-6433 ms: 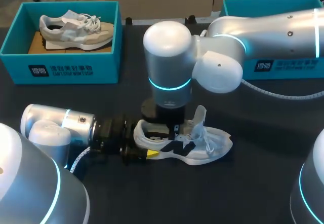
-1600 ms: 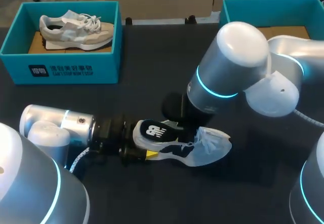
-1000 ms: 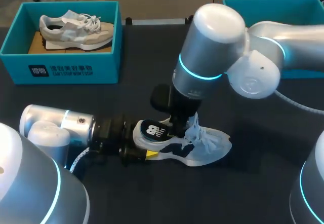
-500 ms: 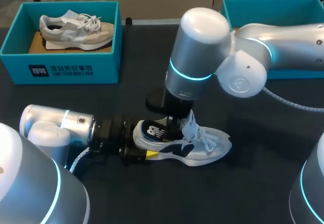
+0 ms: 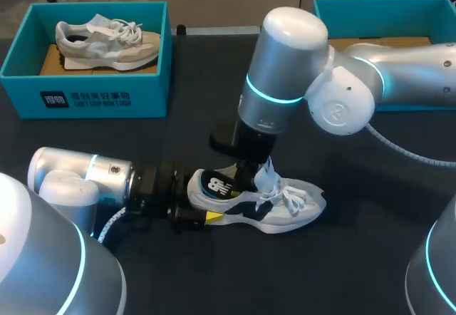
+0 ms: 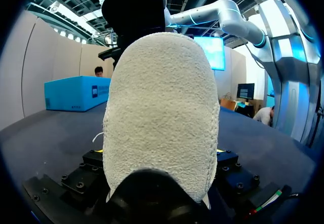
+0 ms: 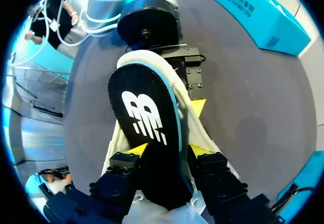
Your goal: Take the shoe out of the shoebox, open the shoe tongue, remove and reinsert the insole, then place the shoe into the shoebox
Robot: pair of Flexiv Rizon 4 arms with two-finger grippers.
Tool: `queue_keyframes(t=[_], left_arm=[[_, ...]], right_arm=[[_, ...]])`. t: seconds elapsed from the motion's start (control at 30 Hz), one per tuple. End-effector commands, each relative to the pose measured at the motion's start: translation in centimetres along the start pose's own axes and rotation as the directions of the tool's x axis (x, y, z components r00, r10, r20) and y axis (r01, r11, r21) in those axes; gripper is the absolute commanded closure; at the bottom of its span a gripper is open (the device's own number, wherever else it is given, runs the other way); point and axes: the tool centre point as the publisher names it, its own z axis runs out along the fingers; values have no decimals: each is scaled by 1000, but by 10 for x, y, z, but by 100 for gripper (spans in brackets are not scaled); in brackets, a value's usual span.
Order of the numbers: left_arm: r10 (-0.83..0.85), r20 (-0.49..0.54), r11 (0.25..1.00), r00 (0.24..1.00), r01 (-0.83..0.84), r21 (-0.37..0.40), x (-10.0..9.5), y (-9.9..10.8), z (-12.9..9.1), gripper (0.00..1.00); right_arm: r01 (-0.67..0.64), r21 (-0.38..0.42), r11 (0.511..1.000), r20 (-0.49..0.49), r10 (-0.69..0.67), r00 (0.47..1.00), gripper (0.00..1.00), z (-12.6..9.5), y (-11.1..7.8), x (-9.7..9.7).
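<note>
**Head view:** White-and-navy mesh sneaker (image 5: 285,208) lies on dark table (image 5: 356,258), near centre, toe to the right. L gripper (image 5: 196,214) clamps its heel from the left. R gripper (image 5: 251,179) hangs above, closing on thin black insole with white logo (image 5: 216,185) at the heel opening. Count: 2 teal shoeboxes. Far-left box (image 5: 21,58) holds 1 grey sneaker (image 5: 107,40); far-right box (image 5: 370,3), contents not seen. 2 shoes total, 1 insole.

**L wrist view:** Fuzzy white heel (image 6: 161,117) fills the gap; fingers bear on both sides.

**R wrist view:** Insole (image 7: 144,112) in shoe, not yet gripped by yellow tips (image 7: 137,149).

**Assessment:** Insole prob. light, floppy, apt to fold; grip the edges. Sneaker light, upper soft; heel looks the firmest hold.
</note>
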Motion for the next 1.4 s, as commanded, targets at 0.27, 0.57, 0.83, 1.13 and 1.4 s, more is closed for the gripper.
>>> queue_keyframes(t=[0.27, 0.57, 0.83, 1.13, 1.4], left_arm=[[1, 1, 1000, 1000, -1, 0, -2, 6, 1, 100], [1, 1, 1000, 1000, -1, 0, -2, 6, 1, 100], [1, 1, 1000, 1000, -1, 0, -2, 6, 1, 100], [1, 1, 1000, 1000, -1, 0, -2, 6, 1, 100], [1, 1, 1000, 1000, -1, 0, -2, 6, 1, 100]], right_arm=[[2, -33, 999, -97, -6, 995, 64, 10, -13, 2], [13, -44, 999, -78, -17, 997, 100, 1, -11, 8], [75, -80, 994, -27, -77, 997, 100, -18, -10, 14], [173, -158, 972, -8, -176, 984, 100, -28, -15, 12], [246, -172, 954, -23, -253, 967, 100, -34, -5, 4]])
